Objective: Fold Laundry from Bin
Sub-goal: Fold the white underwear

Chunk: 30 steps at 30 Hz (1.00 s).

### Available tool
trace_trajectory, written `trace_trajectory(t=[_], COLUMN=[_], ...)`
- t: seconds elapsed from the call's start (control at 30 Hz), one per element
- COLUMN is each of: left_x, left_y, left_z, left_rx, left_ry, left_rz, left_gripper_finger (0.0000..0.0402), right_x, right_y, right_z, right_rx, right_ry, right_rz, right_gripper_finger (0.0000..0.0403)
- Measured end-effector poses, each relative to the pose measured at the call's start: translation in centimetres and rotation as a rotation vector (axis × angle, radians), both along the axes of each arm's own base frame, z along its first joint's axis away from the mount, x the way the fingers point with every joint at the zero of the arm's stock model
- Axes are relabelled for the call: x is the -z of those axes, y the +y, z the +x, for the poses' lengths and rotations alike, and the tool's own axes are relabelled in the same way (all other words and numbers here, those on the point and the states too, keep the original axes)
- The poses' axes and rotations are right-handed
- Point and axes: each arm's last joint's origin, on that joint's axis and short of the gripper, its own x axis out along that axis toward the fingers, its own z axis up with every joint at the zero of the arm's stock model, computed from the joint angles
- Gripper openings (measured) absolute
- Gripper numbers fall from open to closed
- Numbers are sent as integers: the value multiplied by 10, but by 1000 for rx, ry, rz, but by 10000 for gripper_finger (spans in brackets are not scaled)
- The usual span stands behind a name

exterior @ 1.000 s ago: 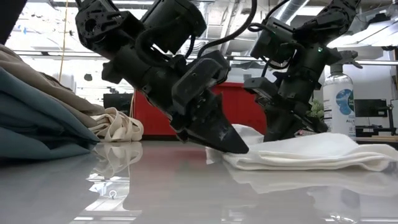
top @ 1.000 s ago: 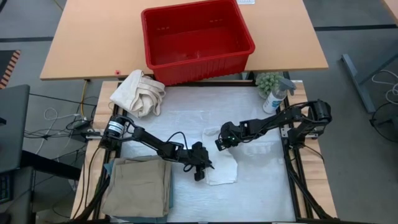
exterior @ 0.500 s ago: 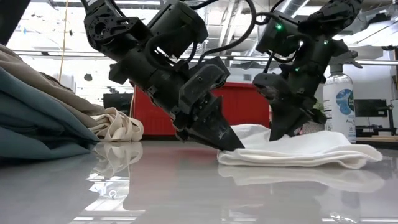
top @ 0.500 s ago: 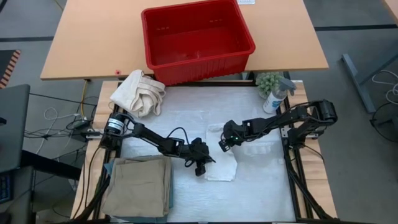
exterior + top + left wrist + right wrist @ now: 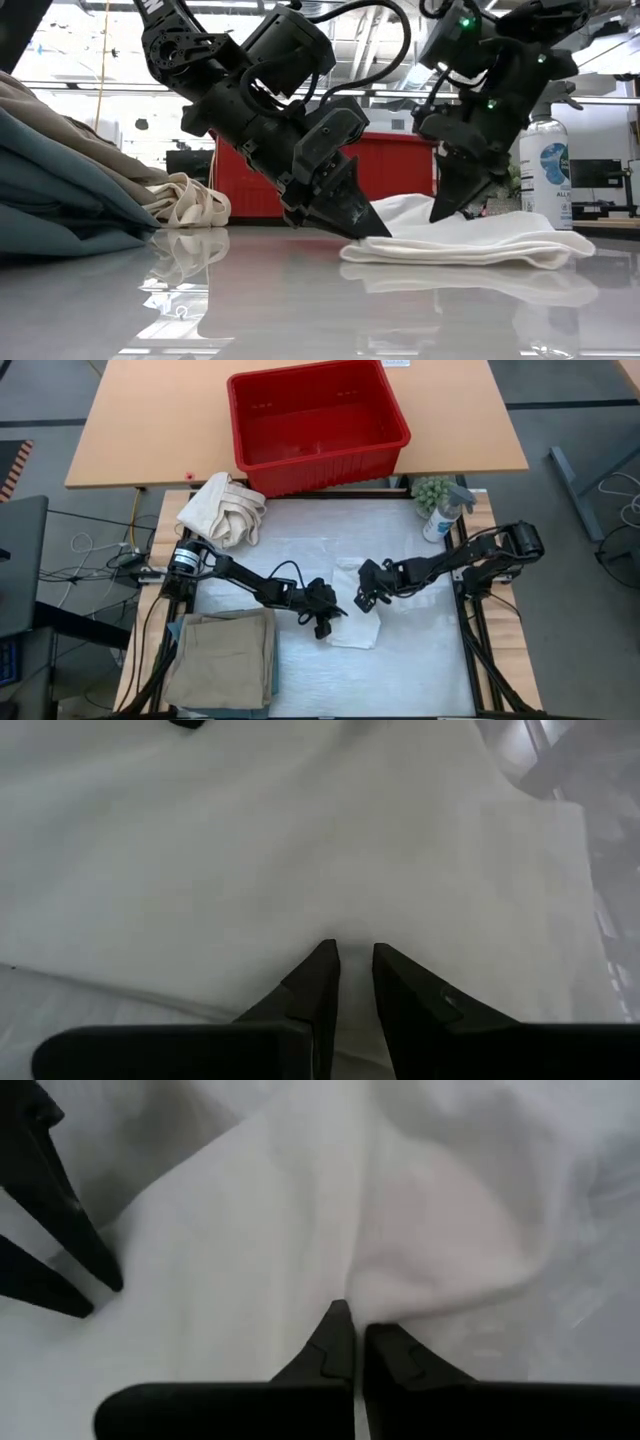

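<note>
— Where was the small white cloth [image 5: 357,617], and how much free room was around it?

— It lay near the middle of the table [image 5: 430,660], folded flat, with bare surface between it and the near edge and the right edge. At the near left corner lay the tan trousers [image 5: 224,658] on top of a teal garment [image 5: 60,205]. The cream canvas bundle [image 5: 222,508] sat at the far left corner, and a spray bottle [image 5: 440,515] stood at the far right corner.

— And the red bin [image 5: 316,423]?

— It stood on the wooden table [image 5: 130,420] beyond the far edge. Its inside looked empty.

— What did the grippers do?

— The left gripper [image 5: 326,622] pressed on the cloth's left edge; its jaws were narrow, with white fabric between the tips. The right gripper [image 5: 364,598] was at the far part of the cloth, jaws closed on a raised fold.

— How did the cloth look?

— White and smooth, in layers, with a soft hump at the far side.
</note>
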Motion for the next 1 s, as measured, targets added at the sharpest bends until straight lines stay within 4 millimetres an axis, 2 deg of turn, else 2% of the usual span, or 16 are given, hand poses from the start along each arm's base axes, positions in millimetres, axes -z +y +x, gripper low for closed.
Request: trace_trajectory(t=[0.33, 0.73, 0.9, 1.0], left_x=[0, 0, 1, 1], left_y=[3, 20, 27, 34], left_z=[0, 1, 2, 0], left_rx=[2, -15, 21, 117], left_ry=[1, 8, 13, 33], left_rz=[7, -4, -2, -39], left_gripper_finger=[63, 63, 63, 63], right_x=[-2, -15, -22, -20], right_y=[27, 57, 61, 54], right_z=[-3, -12, -15, -17], right_rx=[-141, -251, -302, -211], right_ry=[-1, -71, -79, -56], right_rz=[-212, -355, -392, -366], right_gripper_finger=[25, 25, 25, 25])
